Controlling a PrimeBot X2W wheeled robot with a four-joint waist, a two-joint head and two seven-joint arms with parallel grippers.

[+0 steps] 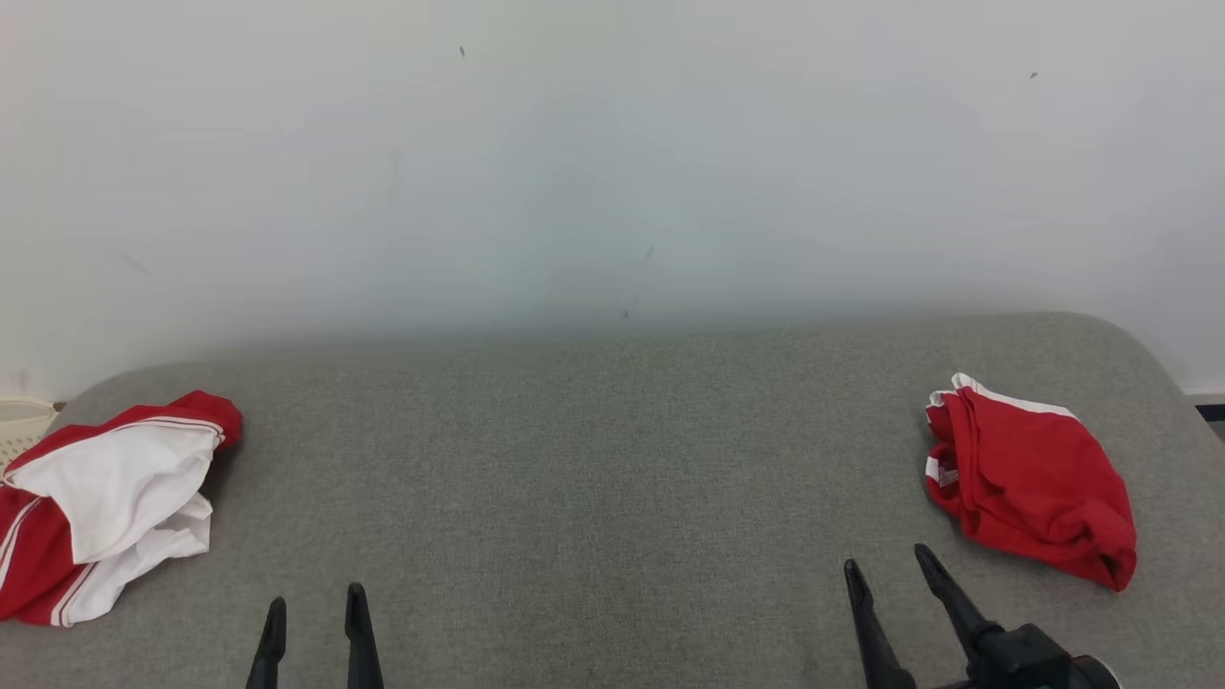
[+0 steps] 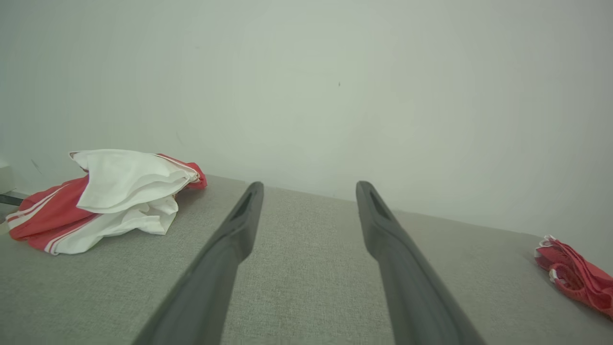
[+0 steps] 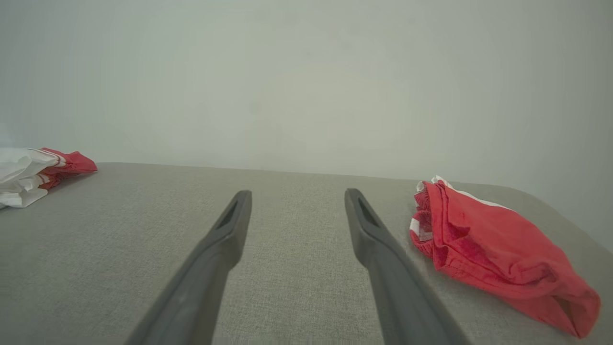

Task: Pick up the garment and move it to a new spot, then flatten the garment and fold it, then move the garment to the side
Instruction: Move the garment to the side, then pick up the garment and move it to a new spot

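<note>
A crumpled red garment with white trim [image 1: 1034, 483] lies at the right end of the grey cushioned surface [image 1: 612, 459]; in the right wrist view this red garment [image 3: 488, 249] is just right of the fingers. A bunched red-and-white garment [image 1: 105, 502] lies at the left end, and the left wrist view has that red-and-white garment [image 2: 110, 196] at upper left. My left gripper [image 1: 317, 595] is open above the front edge, empty, and stands open in its own view [image 2: 310, 184]. My right gripper [image 1: 886, 557] is open and empty, close to the red garment's near left side, apart from it [image 3: 298, 191].
A pale wall [image 1: 612, 163] rises directly behind the surface. A cream basket edge [image 1: 21, 421] peeks past the far left corner. The surface's far right corner is rounded. Bare grey fabric stretches between the two garments.
</note>
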